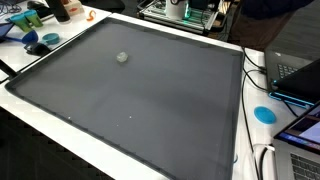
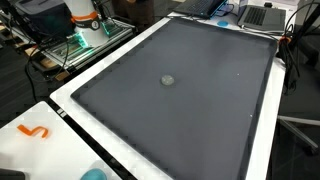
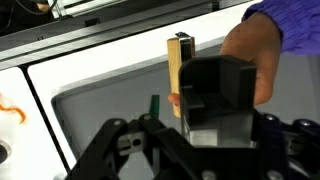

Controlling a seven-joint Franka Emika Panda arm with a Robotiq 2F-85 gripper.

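Observation:
In the wrist view a person's hand (image 3: 255, 50) holds a black box (image 3: 220, 85) and an upright wooden block (image 3: 178, 65) right in front of my gripper (image 3: 195, 128). The gripper's dark linkages spread wide across the bottom of that view, and the black box sits between them. The jaws look open, and their tips are hidden by the box. A small green object (image 3: 154, 104) stands beside the wooden block. The gripper and the hand do not show in either exterior view. A small grey lump (image 1: 122, 57) lies alone on the dark grey mat (image 1: 150, 110); it also shows in an exterior view (image 2: 167, 79) on the mat (image 2: 190, 110).
The mat lies on a white table (image 2: 40, 150). An orange squiggle (image 2: 35, 131) lies on the table beside the mat. Laptops and cables (image 1: 295, 75) crowd one side, with a blue disc (image 1: 264, 114) there. A wire rack (image 2: 70, 45) stands beyond the table.

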